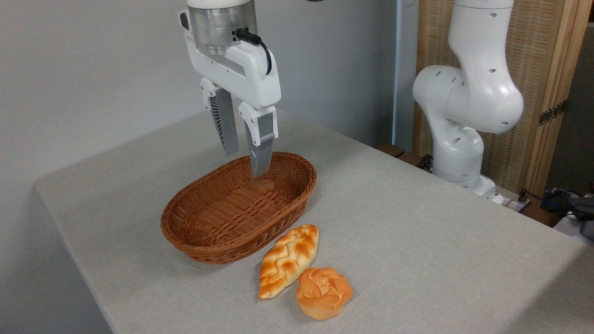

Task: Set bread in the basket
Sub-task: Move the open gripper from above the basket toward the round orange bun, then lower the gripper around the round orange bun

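Table (417,241): a grey cloth-covered top is filling most of the view, its left corner lying under the wall and its right corner running out of the picture.
Robot arm (468,93): the white base and lower joints are standing at the table's far right edge, in front of a wooden screen.
Basket (183,227): the reddish-brown oval wicker basket is sitting toward the middle of the table, its long axis running from the near left to the far right; nothing is lying inside it.
Gripper (246,162): it is hanging upright above the basket's far end, with its two fingers pointing down and standing a little apart, holding nothing; the nearer fingertip is showing in front of the far rim.
Braided loaf (287,260): the long pointed golden loaf is lying on the table just beside the basket's near side, toward the near edge.
Bread (323,292): the small round orange-golden bun with a cracked top is sitting on the table close to the near edge, touching or almost touching the loaf's right side, outside the basket.
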Robot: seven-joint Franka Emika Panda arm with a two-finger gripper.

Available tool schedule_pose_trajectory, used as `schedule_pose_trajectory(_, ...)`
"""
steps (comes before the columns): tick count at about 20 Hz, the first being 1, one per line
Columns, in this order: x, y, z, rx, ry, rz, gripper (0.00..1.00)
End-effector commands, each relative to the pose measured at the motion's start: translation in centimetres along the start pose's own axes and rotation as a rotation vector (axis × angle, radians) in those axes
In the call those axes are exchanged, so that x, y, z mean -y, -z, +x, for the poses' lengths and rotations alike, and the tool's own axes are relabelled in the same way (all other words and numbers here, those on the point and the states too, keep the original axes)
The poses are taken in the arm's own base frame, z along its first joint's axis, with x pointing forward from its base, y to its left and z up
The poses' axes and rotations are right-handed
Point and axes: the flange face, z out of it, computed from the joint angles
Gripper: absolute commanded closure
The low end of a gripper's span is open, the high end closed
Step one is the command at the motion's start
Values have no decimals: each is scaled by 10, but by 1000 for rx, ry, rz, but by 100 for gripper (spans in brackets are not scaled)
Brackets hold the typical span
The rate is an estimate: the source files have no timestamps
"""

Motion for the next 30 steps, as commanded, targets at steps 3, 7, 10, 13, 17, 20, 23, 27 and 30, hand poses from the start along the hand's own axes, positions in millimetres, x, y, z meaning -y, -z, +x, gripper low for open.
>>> schedule_pose_trajectory(3,22,-10,-31,31,53,-7,0)
schedule_pose_trajectory(7,41,-23,-55,20,15,22,0)
schedule_pose_trajectory(10,66,-30,-83,12,-35,23,0)
schedule_pose_trajectory(13,82,-38,-97,-5,-39,43,0)
schedule_pose_trajectory(17,92,-71,-119,0,-108,32,0)
schedule_pose_trajectory(20,98,-86,-135,7,-146,14,0)
schedule_pose_trajectory(23,102,-100,-140,7,-189,18,0)
schedule_pose_trajectory(27,105,-121,-139,12,-195,26,0)
schedule_pose_trajectory(30,107,-135,-138,19,-204,24,0)
